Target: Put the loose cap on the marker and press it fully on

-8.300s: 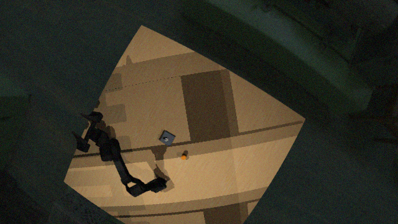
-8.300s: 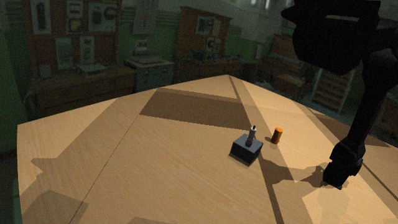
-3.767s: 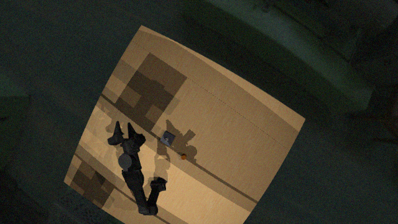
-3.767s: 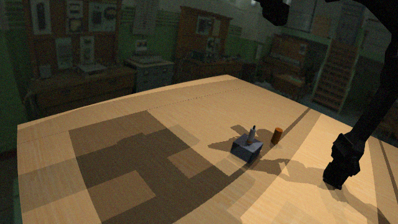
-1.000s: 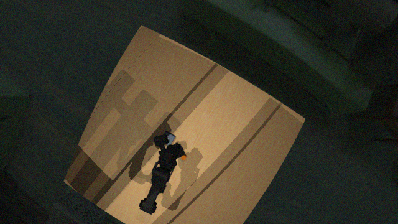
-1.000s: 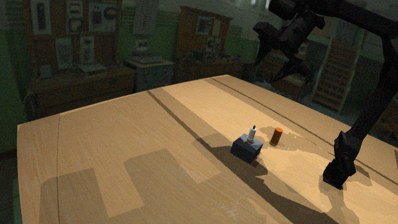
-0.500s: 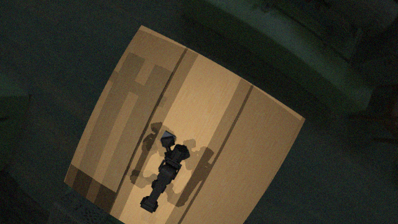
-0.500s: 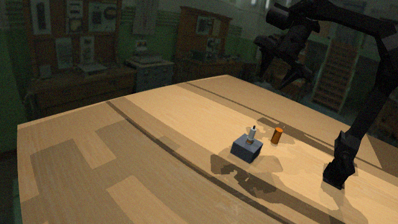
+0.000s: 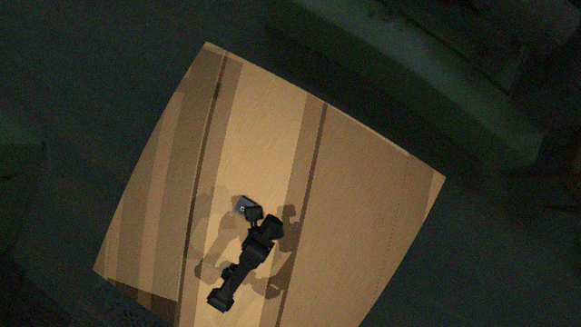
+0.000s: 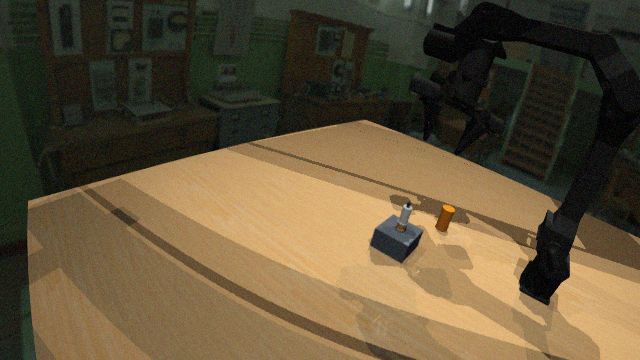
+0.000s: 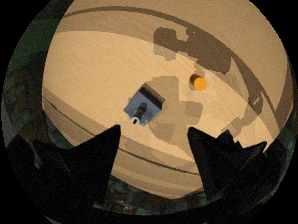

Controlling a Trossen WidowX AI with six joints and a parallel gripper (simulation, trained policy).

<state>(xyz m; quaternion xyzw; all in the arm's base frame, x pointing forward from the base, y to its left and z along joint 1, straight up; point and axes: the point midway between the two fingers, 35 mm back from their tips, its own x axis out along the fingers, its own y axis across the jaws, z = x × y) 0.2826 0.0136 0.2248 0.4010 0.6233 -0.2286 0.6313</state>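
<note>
The arm (image 9: 258, 251) (image 10: 607, 122) is matte black, with blocky joints and a claw (image 10: 442, 145) (image 11: 155, 130) of tapering, pointed fingers.

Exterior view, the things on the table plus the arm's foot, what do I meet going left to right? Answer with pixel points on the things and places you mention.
Dark holder block (image 10: 396, 241) (image 11: 143, 106) (image 9: 245, 203) with the marker (image 10: 405, 215) standing in it, then the orange cap (image 10: 444, 218) (image 11: 200, 84), then the arm's foot (image 10: 545, 275) (image 9: 221, 301).
</note>
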